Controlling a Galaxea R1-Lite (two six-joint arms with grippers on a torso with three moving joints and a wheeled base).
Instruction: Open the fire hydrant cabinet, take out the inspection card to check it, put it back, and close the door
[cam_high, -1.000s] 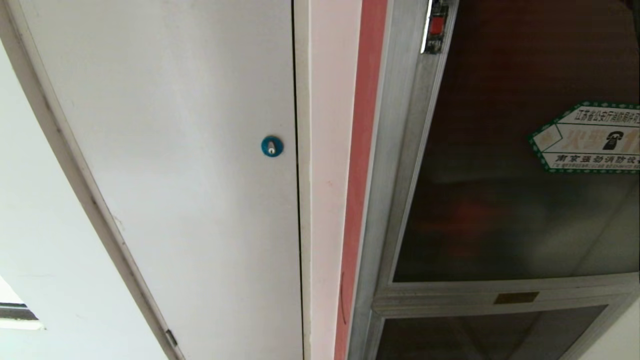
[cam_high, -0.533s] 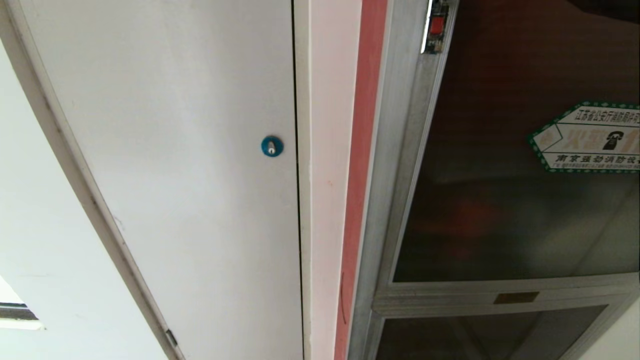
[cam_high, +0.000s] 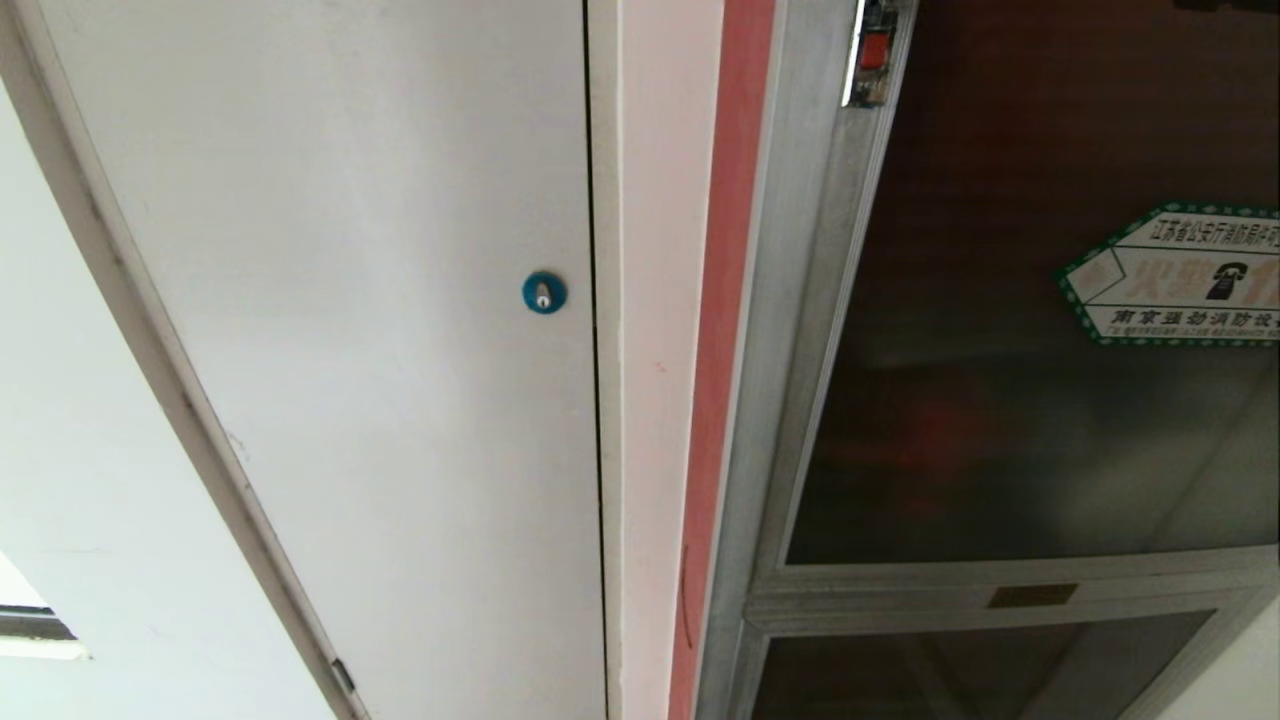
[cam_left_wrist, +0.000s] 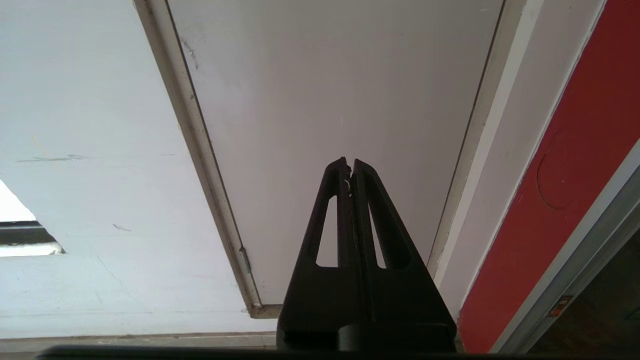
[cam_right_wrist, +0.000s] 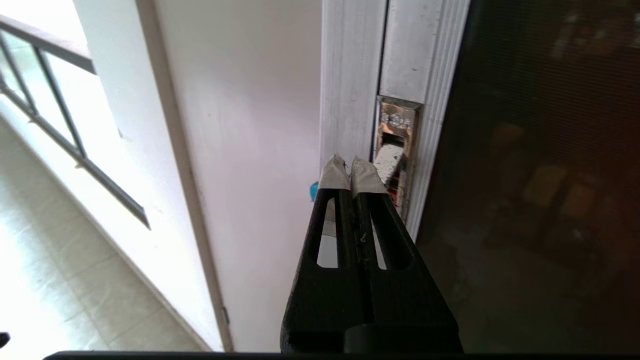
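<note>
The opening step is judged to be in hand: the right gripper (cam_right_wrist: 351, 165) is held with fingers pressed together, empty, just before the latch recess (cam_right_wrist: 395, 150) in the door (cam_high: 1000, 400) frame. The latch probably has to be pressed or hooked next. The fire hydrant cabinet (cam_high: 790, 300) stands shut; no inspection card is seen. The left gripper (cam_left_wrist: 349, 167), likewise closed, is parked before the white panel door (cam_high: 350, 300).

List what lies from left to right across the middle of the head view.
White wall → plain white door → round blue lock → red strip → silver cabinet frame → dark glass door → arrow sticker.
</note>
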